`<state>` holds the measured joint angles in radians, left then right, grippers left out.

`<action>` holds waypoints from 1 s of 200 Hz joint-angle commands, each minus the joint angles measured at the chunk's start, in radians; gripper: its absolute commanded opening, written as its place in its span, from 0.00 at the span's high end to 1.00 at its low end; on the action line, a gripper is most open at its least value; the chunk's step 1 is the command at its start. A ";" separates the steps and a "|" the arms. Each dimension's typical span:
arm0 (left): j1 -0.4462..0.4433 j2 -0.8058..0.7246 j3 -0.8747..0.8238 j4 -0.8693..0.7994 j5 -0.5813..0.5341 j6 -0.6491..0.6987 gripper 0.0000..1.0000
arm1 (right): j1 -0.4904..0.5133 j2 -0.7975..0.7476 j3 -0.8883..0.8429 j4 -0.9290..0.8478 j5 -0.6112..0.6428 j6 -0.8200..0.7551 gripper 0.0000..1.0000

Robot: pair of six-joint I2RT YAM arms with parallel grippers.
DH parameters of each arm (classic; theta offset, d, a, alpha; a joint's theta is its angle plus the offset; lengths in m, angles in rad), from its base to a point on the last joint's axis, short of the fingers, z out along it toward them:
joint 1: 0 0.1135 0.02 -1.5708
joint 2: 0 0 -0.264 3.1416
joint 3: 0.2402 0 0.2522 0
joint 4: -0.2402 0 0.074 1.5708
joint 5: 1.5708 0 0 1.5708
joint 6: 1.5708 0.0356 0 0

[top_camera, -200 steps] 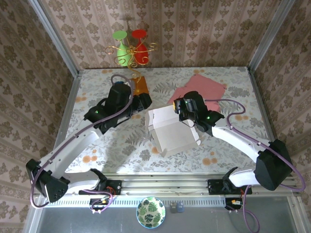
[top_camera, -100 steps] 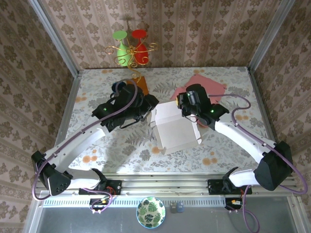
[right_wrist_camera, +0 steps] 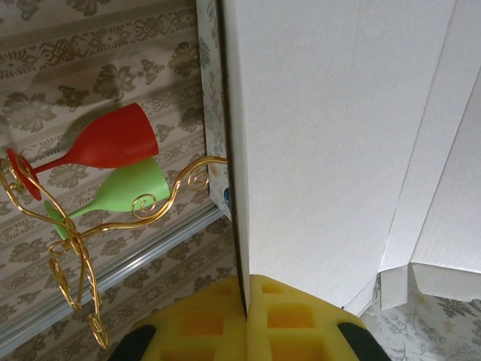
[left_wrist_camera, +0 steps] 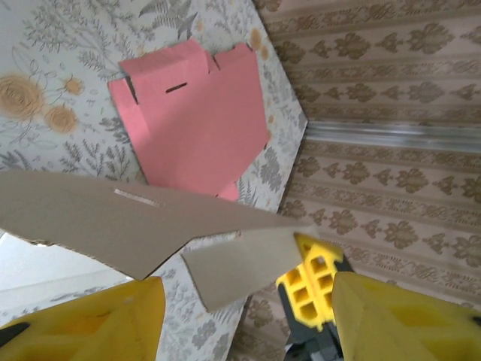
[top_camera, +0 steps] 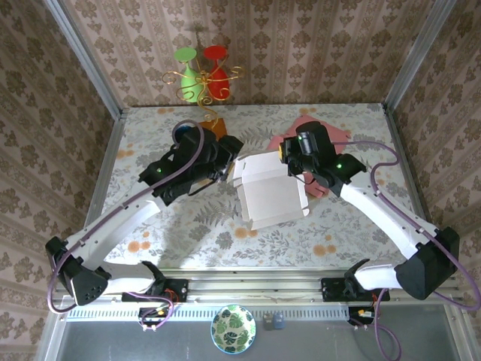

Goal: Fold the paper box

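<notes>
Both wrists have shifted slightly to the right over the last second. The white paper box [top_camera: 269,194] has gone with them, and the left jaws have widened.

Right gripper [right_wrist_camera: 246,301]: clamped on an upright white wall of the box, panel edge sandwiched between the 2 yellow pads. Sits at the box's far-right corner.

Left gripper [left_wrist_camera: 225,301]: jaws apart at the box's far-left corner. A loose brown-faced flap [left_wrist_camera: 233,274] hangs in the gap, and neither finger presses on it as far as I can tell.

Box: part-formed, held up above the floral table [top_camera: 195,226] by the right gripper, between the 2 arms. A flat pink box blank [top_camera: 323,134] lies just beyond the box's far-right side. A goblet stand [top_camera: 201,71] is well beyond its far-left side.

Step, as I judge it: turning in the end flap while the wall is held up. To do it well:
- Keep the right pinch steady as the anchor.
- Take the flap close to its crease, not at the tip.
- Swing it along the score line slowly.
- Avoid pulling against the right hold, which could drag the box or buckle the wall.
</notes>
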<state>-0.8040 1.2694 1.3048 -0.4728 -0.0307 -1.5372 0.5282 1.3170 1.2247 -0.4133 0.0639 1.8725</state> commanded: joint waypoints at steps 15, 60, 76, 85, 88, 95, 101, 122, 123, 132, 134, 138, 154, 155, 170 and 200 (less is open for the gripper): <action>0.021 0.017 -0.029 0.064 0.001 0.001 0.43 | 0.000 -0.044 0.012 -0.050 -0.011 0.026 1.00; 0.026 0.025 -0.043 0.089 0.039 0.065 0.67 | -0.008 -0.049 0.002 -0.038 -0.025 0.034 1.00; 0.025 0.026 -0.050 0.074 0.055 0.089 0.75 | -0.012 -0.047 0.008 -0.033 -0.027 0.034 1.00; 0.026 0.023 -0.057 0.068 0.060 0.100 0.79 | -0.013 -0.046 0.011 -0.035 -0.027 0.032 1.00; 0.026 0.021 -0.060 0.069 0.061 0.103 0.81 | -0.014 -0.044 0.012 -0.033 -0.027 0.033 1.00; 0.025 0.018 -0.067 0.069 0.065 0.110 0.83 | -0.015 -0.043 0.011 -0.033 -0.030 0.032 1.00; 0.026 0.018 -0.071 0.069 0.068 0.118 0.86 | -0.016 -0.042 0.010 -0.033 -0.031 0.033 1.00; 0.026 0.027 -0.075 0.060 0.101 0.154 0.87 | -0.015 -0.036 0.006 -0.022 -0.039 0.032 1.00; 0.026 0.028 -0.076 0.060 0.103 0.155 0.87 | -0.015 -0.036 0.006 -0.021 -0.039 0.032 1.00; 0.026 0.036 -0.076 0.058 0.122 0.170 0.86 | -0.016 -0.032 0.007 -0.019 -0.042 0.030 1.00; 0.025 0.037 -0.077 0.058 0.124 0.171 0.86 | -0.015 -0.032 0.005 -0.019 -0.042 0.030 1.00; 0.026 0.039 -0.079 0.061 0.130 0.177 0.86 | -0.016 -0.030 0.004 -0.018 -0.043 0.029 1.00; 0.025 0.045 -0.083 0.063 0.141 0.211 0.83 | -0.015 -0.029 -0.005 -0.011 -0.049 0.028 1.00; 0.025 0.045 -0.083 0.061 0.141 0.214 0.83 | -0.015 -0.029 -0.006 -0.010 -0.049 0.029 1.00; 0.029 0.045 -0.084 0.075 0.149 0.256 0.78 | -0.014 -0.030 -0.016 -0.007 -0.052 0.028 1.00; 0.042 0.053 -0.053 0.058 0.184 0.375 0.59 | -0.008 -0.030 -0.055 0.018 -0.049 0.014 1.00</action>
<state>-0.7792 1.3159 1.2304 -0.4103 0.1127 -1.3006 0.5129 1.2949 1.2064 -0.4198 0.0219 1.8919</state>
